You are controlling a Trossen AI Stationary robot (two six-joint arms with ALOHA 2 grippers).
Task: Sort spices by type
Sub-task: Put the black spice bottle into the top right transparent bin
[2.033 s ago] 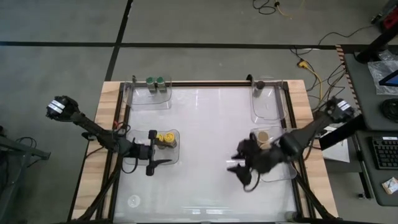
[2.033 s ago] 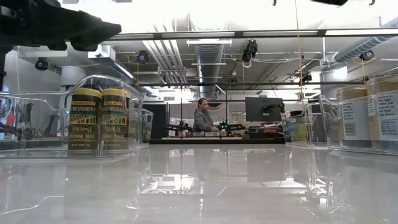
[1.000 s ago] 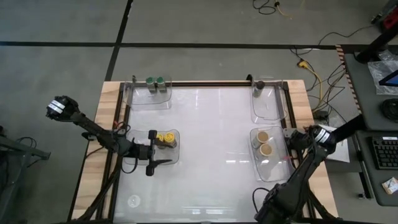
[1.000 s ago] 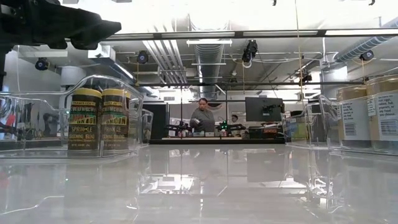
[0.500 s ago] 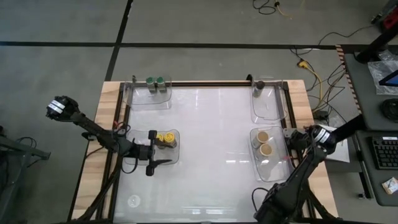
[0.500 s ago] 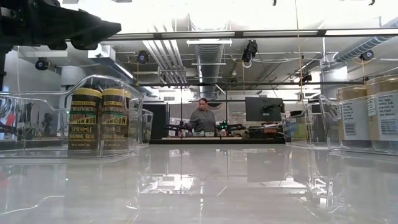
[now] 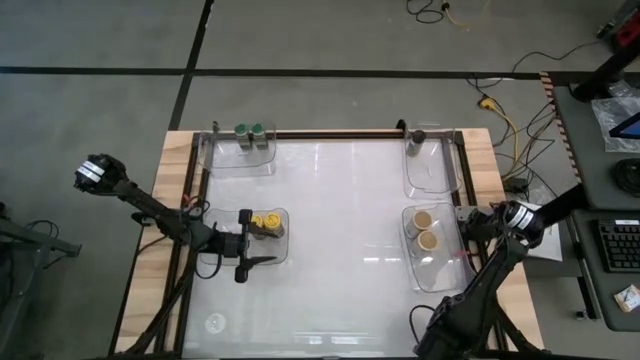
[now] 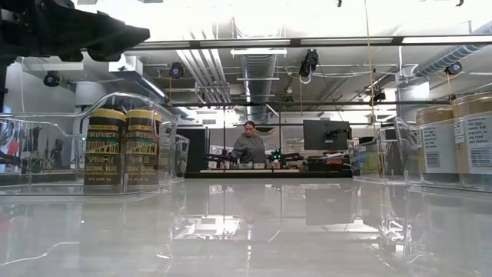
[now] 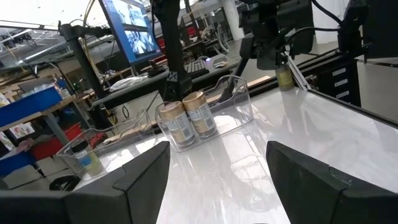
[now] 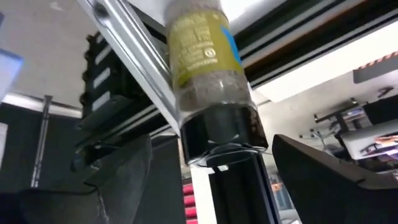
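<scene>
1. High view. The left gripper (image 7: 258, 247) hovers over the left middle tray (image 7: 284, 250), fingers spread and empty. The right arm (image 7: 492, 280) is folded over the table's near right corner. Trays and contents:
   - far left tray (image 7: 240, 160): two green-lidded jars (image 7: 248, 130);
   - left middle tray: yellow-lidded jars (image 7: 266, 221);
   - far right tray (image 7: 430, 175): one black-lidded jar (image 7: 417, 137);
   - right middle tray (image 7: 437, 270): two tan-lidded jars (image 7: 425, 228).
2. Low view. The yellow-lidded jars stand upright, side by side, inside their clear tray. The tan-lidded jars stand at the right edge. A person (image 8: 249, 145) works far behind the table.
3. Left wrist view. A loose jar (image 9: 284, 74) stands at the table's near right corner against the frame rail (image 9: 323, 59), outside every tray, directly beneath the right gripper (image 9: 273, 37).
4. Right wrist view. That loose jar, black-lidded, sits between the right gripper's spread fingers (image 10: 118, 180), untouched by either one.
5. Judged step: grasp the loose jar. Centre the fingers on the jar body, clear of the rail, before closing. Close evenly, since a one-sided touch may tip it. Its likely destination is the far right tray, beside the matching lid.
</scene>
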